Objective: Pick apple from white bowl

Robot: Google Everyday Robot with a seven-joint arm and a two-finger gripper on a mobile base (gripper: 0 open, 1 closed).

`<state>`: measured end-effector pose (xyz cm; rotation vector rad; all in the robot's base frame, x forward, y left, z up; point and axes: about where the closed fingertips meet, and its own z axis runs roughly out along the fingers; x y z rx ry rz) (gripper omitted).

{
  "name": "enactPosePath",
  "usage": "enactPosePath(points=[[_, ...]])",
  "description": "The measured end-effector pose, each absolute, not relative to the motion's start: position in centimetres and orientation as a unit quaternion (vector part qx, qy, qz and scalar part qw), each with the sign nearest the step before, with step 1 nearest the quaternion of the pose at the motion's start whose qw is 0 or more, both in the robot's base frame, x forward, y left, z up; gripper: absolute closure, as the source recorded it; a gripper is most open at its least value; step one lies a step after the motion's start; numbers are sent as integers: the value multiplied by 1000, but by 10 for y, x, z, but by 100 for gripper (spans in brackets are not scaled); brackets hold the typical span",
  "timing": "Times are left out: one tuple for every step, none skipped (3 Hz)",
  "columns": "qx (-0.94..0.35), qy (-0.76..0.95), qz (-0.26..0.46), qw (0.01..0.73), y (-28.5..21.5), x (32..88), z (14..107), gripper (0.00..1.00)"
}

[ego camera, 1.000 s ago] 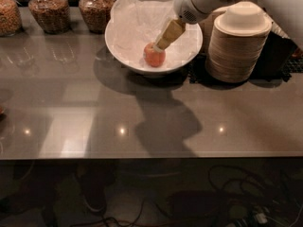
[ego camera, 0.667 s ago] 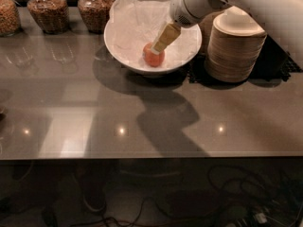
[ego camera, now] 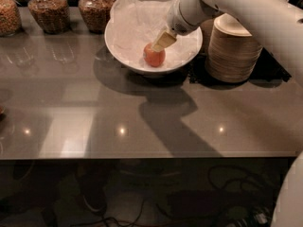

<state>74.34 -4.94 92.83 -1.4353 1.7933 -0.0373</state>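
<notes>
The robot's tan gripper [ego camera: 160,44] reaches down into the big shiny white bowl [ego camera: 115,48] lined with crinkly paper. Its tip touches the top of the small round red-orange apple [ego camera: 153,58], which sits in the bowl right under it. I cannot tell if the gripper is apart or together. A stack of tan paper bowls [ego camera: 234,53] stands to its right.

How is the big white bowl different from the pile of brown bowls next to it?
The white bowl is shiny white; the tan bowls are dull brown. The white bowl stands alone and wide; the tan bowls are stacked in a tall pile. The white bowl holds crinkled paper and the apple, with the gripper reaching in at the apple's top. Both are round and sit on the grey table.
</notes>
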Motion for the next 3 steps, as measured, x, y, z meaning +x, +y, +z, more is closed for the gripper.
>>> enactPosePath(points=[[-576,718,-1,391,-46,738,915,28],[-579,723,11,376,-43,734,903,27],[-579,728,21,368,-39,733,893,29]])
